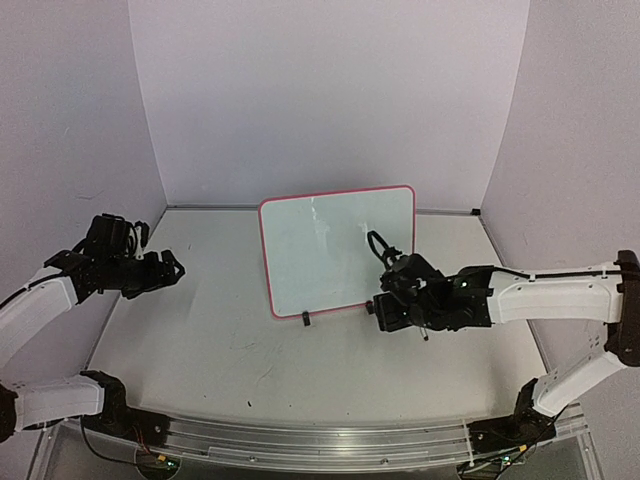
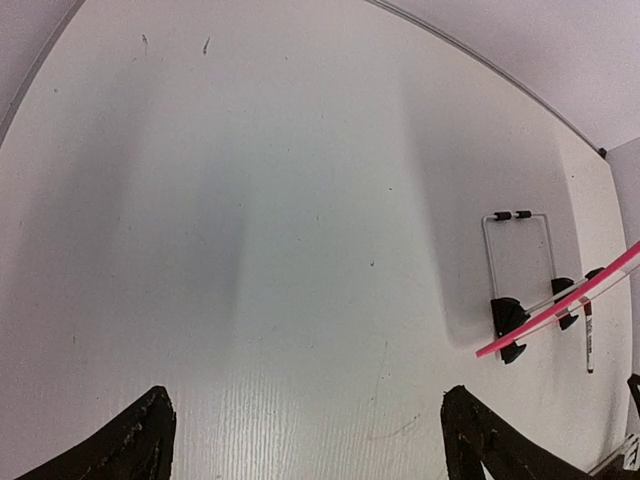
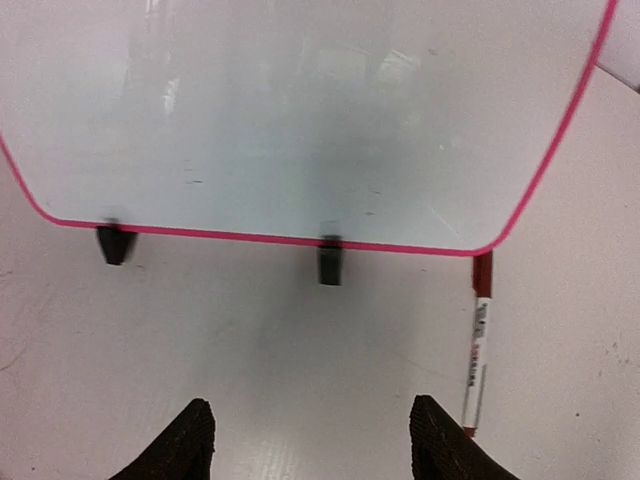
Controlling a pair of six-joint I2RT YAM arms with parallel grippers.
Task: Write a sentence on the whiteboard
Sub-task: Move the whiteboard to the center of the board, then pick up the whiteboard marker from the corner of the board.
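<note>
A: The surface (image 1: 220,340) is wide. Why does the board (image 1: 338,250) sit in the middle of it?

B: So either arm can reach it, I'd judge. It stands leaning back, face toward the arm bases. That face shows only faint smudges, so no writing has begun.

A: And the hands?

B: The right hand (image 3: 312,445) hovers low before the board's lower right corner, fingers spread, nothing between them. I read that as lining up for a pick. The left hand (image 2: 310,450) is well apart on the left, also spread and empty, looking down at bare surface. It is likely parked there to keep out of the way.

A: What stops the board tipping backward?

B: A wire prop (image 2: 511,215) behind it, resting on the surface.

A: The marker (image 3: 478,345)?

B: Flat on the surface just beside that lower right corner, dark end toward the board. In the right wrist view it lies outside the right finger, not in the gap between the fingers, so the hand would need a sideways shift before closing.

A: And smallest?

B: Two black feet (image 3: 330,262) under the lower rim. They probably keep the edge from sliding when a tip presses on the face.
</note>
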